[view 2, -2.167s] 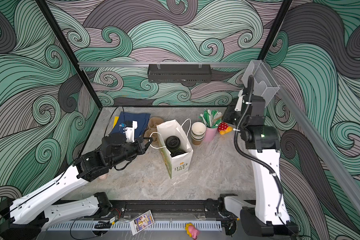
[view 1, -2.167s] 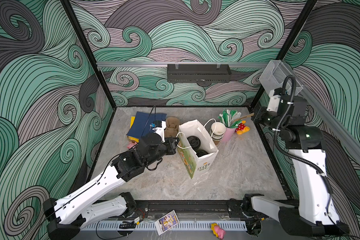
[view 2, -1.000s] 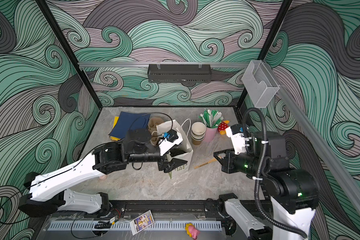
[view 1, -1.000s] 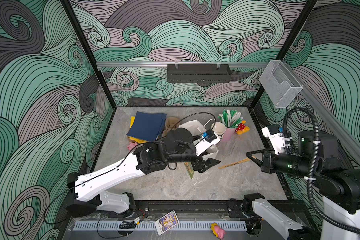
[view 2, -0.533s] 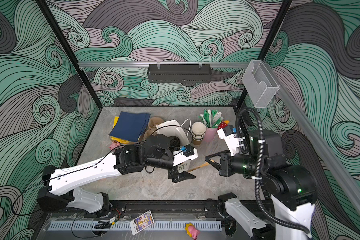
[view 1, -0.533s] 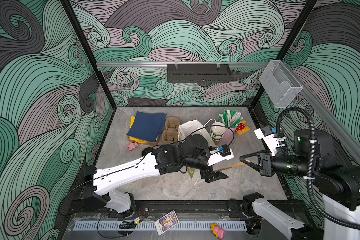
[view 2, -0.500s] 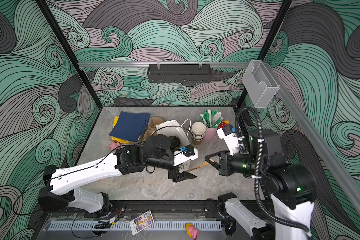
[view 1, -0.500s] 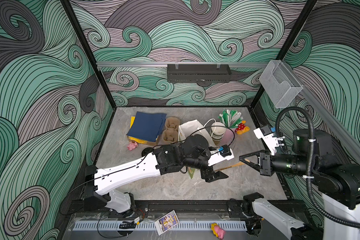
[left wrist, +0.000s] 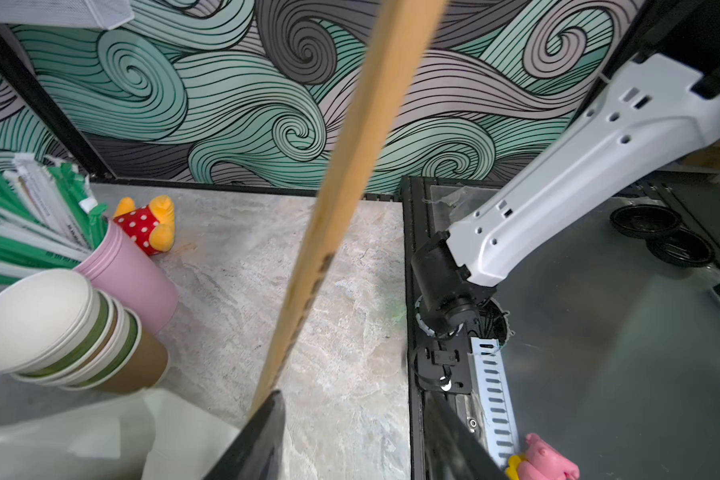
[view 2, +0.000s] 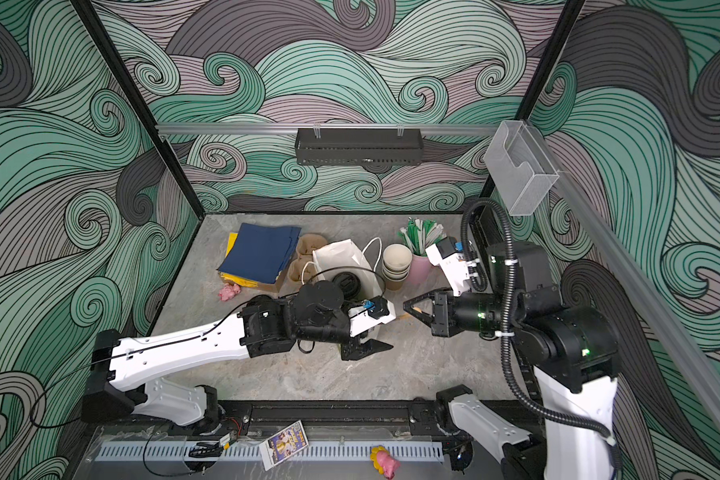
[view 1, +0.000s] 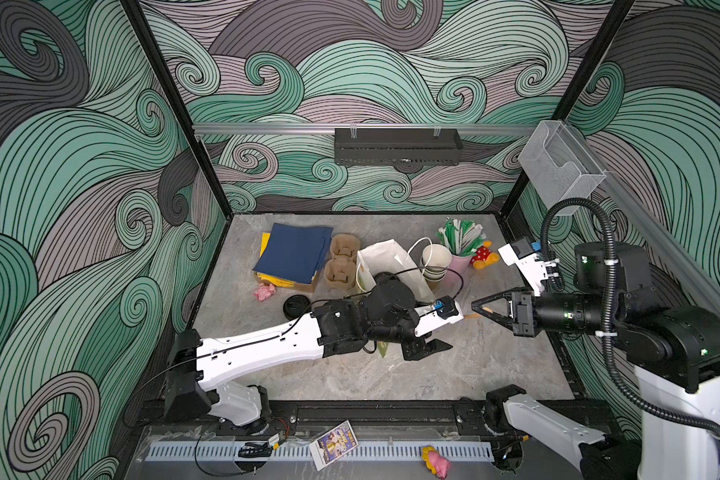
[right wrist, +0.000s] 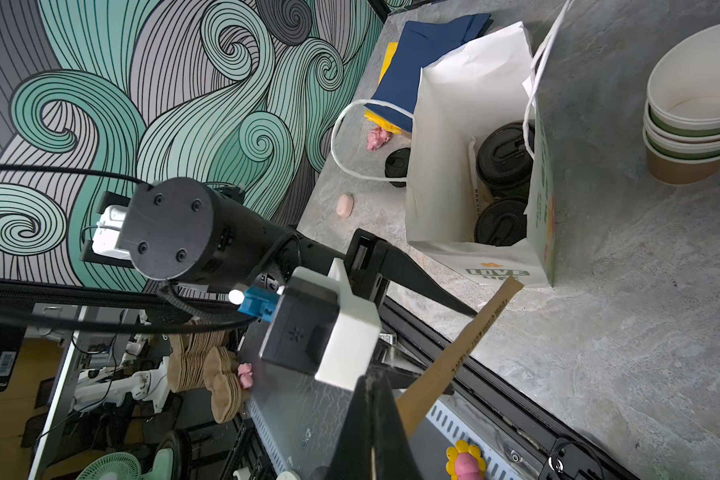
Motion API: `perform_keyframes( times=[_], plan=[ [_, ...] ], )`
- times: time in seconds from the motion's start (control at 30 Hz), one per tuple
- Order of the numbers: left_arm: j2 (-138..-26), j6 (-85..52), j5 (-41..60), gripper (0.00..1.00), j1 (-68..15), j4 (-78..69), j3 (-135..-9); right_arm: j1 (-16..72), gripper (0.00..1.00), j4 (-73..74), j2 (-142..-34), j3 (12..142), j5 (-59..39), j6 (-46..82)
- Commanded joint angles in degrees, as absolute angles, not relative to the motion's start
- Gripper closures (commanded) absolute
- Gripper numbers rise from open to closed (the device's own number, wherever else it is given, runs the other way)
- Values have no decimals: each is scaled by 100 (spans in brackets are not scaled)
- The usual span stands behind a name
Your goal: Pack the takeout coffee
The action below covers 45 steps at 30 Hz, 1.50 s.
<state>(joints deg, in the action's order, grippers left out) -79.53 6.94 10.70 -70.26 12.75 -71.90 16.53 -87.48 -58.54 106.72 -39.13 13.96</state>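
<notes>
Two black-lidded takeout coffee cups stand inside the white paper bag. A stack of empty green-banded cups stands beside the bag. A loose black lid lies on the table left of the bag. My right gripper is shut on a brown paper-sleeved stick. My left gripper is open in front of the bag. The stick's free end lies outside its jaws, past the tip of one finger.
A pink cup of wrapped straws and a red dotted toy stand at the back right. Brown pulp carriers, navy napkins and a pink toy lie at the back left. The table's front edge rail is close by.
My left arm has swung right from the bag's handle to meet the right gripper, its jaws now open. My right arm has come down from the back right, carrying the stick towards the middle.
</notes>
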Motion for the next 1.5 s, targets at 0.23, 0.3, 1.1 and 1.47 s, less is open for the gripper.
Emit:
perform_keyframes(
  times=[0.23, 0.3, 1.1, 1.47],
  plan=[
    [-7677, 1085, 843, 32, -7049, 124, -6986, 1714, 100, -8834, -5695, 10667, -4064, 1388],
    [-7773, 1106, 1096, 35, -7049, 193, -7052, 1718, 100, -8840, -5704, 10724, -4062, 1406],
    [-7837, 859, 1461, 93, -7049, 282, -7007, 1715, 100, -8810, -5897, 10907, -4041, 1389],
    [-7639, -1640, 758, 98, -6961, -359, -6879, 1714, 31, -8251, -5632, 11465, -3138, 1404]
  ],
)
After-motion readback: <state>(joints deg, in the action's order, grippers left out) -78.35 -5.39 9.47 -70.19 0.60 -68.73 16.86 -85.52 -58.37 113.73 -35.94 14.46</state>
